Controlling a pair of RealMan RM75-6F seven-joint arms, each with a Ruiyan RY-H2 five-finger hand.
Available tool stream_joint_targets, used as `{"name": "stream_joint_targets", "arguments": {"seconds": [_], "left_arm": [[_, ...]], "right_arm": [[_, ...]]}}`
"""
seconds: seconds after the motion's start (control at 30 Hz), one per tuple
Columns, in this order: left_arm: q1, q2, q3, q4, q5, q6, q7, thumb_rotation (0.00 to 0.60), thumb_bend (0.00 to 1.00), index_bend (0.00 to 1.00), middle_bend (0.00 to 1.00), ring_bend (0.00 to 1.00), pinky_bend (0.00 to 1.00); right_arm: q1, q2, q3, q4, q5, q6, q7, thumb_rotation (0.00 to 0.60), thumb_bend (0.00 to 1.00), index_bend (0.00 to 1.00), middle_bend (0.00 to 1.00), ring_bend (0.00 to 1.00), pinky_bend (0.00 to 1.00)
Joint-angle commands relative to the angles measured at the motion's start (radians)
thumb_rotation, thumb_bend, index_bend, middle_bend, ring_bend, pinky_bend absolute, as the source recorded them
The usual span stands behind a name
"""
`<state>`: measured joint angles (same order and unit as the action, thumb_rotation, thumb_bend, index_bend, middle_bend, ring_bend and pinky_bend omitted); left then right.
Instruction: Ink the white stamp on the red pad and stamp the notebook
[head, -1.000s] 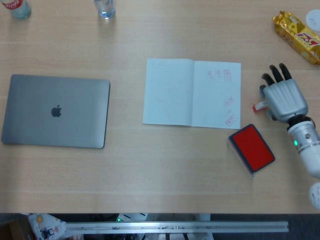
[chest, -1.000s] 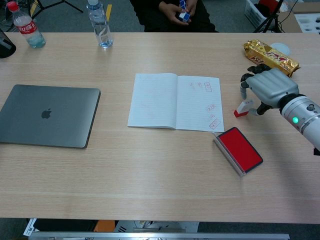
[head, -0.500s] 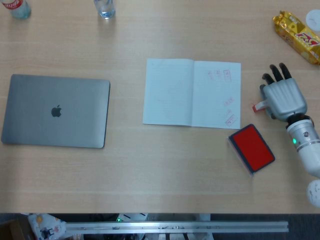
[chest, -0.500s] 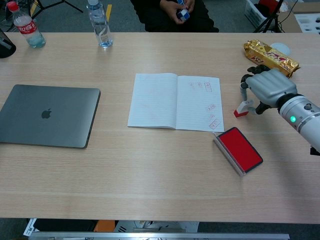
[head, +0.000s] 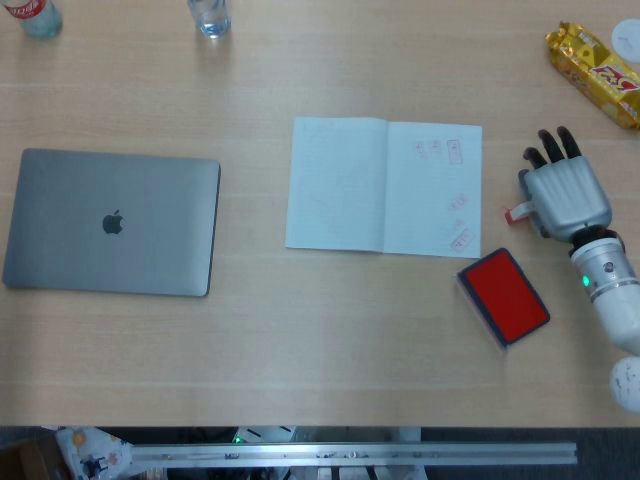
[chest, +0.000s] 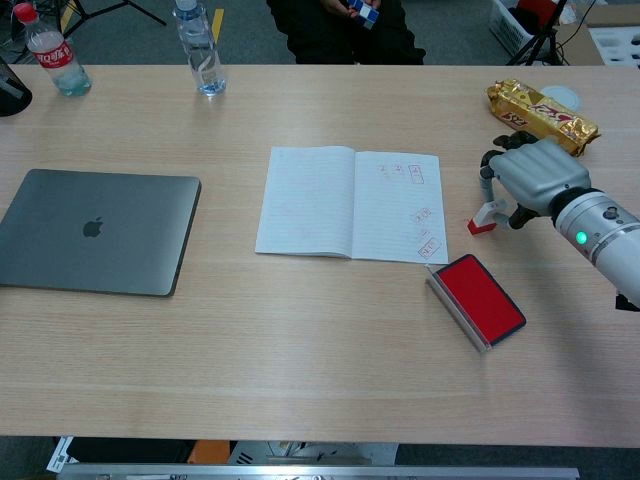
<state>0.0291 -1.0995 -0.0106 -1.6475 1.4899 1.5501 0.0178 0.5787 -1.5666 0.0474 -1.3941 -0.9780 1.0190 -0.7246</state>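
Observation:
The open notebook (head: 385, 186) (chest: 348, 202) lies mid-table, with several red stamp marks on its right page. In front of its right corner sits the red ink pad (head: 504, 296) (chest: 479, 299), lid open. Further right, the small white stamp (head: 518, 213) (chest: 484, 217) with a red base leans on the table, its top tucked under my right hand (head: 565, 195) (chest: 533, 177). The hand arches over it, fingers curled down and thumb beside it. Whether the fingers actually pinch the stamp is hidden by the hand. My left hand shows in neither view.
A closed grey laptop (head: 112, 222) (chest: 96, 231) lies at the left. Two bottles (chest: 201, 52) (chest: 51, 50) stand along the far edge. A gold snack packet (head: 592, 72) (chest: 541, 113) lies just beyond my right hand. A person sits across the table (chest: 345, 25).
My right hand and forearm have barely moved. The stamp has stayed in about the same spot.

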Motion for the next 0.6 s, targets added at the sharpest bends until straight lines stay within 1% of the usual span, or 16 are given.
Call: {"name": "stream_joint_targets", "arguments": {"seconds": [0.03,0.23,0.6], "left_arm": [[0.0,0.0,0.0,0.0,0.0,0.001,0.0,0.6,0.32,0.0,0.0,0.0,0.0],[0.001,0.0,-0.001,0.002,-0.002,0.001,-0.003,0.6,0.32,0.0,0.0,0.0,0.0],[0.002,0.002,0.0,0.005,-0.005,-0.002,-0.006,0.6,0.32,0.0,0.0,0.0,0.0]], "right_arm": [[0.001,-0.001,0.001,0.0,0.002,0.0,-0.001,0.6,0.25,0.53,0.26,0.02,0.04],[0.004,-0.003,0.002,-0.001,0.003,0.001,-0.005,0.6,0.25,0.54,0.26,0.03,0.04],[0.008,-0.002,0.004,-0.003,0.014,-0.002,-0.01,0.6,0.31,0.58,0.29,0.05,0.04]]}}
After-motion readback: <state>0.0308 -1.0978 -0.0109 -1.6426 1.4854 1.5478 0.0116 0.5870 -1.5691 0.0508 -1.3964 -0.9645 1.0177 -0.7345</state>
